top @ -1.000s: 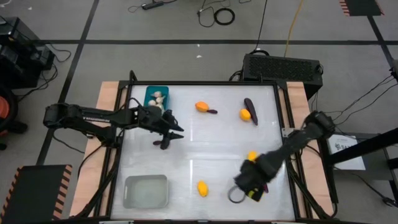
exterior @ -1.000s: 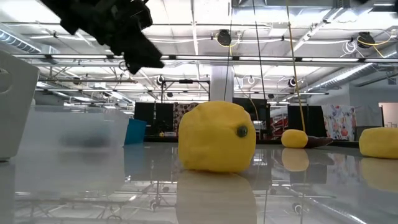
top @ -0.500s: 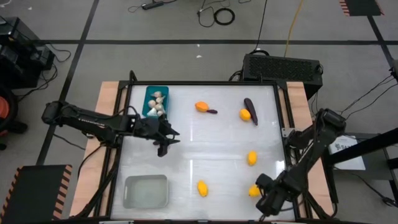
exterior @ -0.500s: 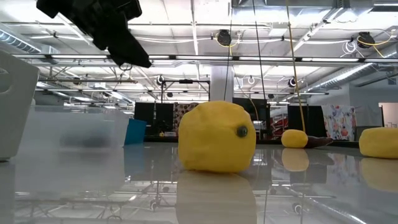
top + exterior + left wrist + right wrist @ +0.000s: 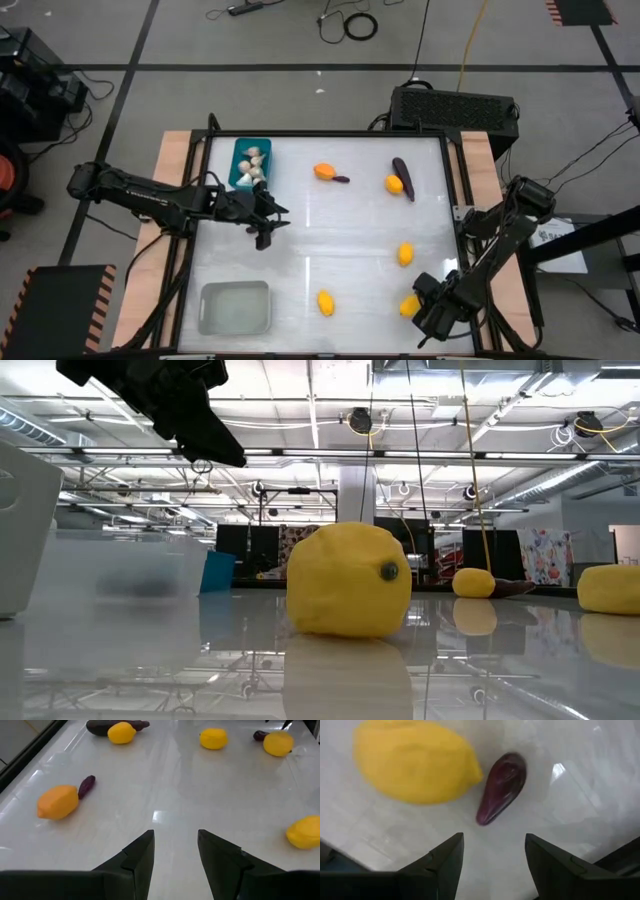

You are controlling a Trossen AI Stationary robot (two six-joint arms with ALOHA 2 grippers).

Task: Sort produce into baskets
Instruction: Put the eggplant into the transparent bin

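Within the last second the right arm has shifted a little toward the near right corner of the table, coming down toward a lemon (image 5: 408, 306). The right gripper (image 5: 492, 842) now hangs low over that lemon and a small eggplant (image 5: 501, 787) lying just beside it. Its fingers are spread and hold nothing, so this looks like lining up a pick, not a carry.

The left arm has hardly moved. It reaches in from the left edge, forearm low and nearly level, with the left gripper (image 5: 175, 837) just in front of the teal bin (image 5: 241, 150). Its fingers are parted and empty, pointing across bare table toward the scattered pieces.

Sorting is far from done. The teal bin holds several garlic bulbs (image 5: 255, 160). The grey bin (image 5: 235, 307) at the near left looks empty, though its contents are hard to make out. 4 lemons, an orange fruit and at least 3 eggplants lie loose on the table, most toward the right half.
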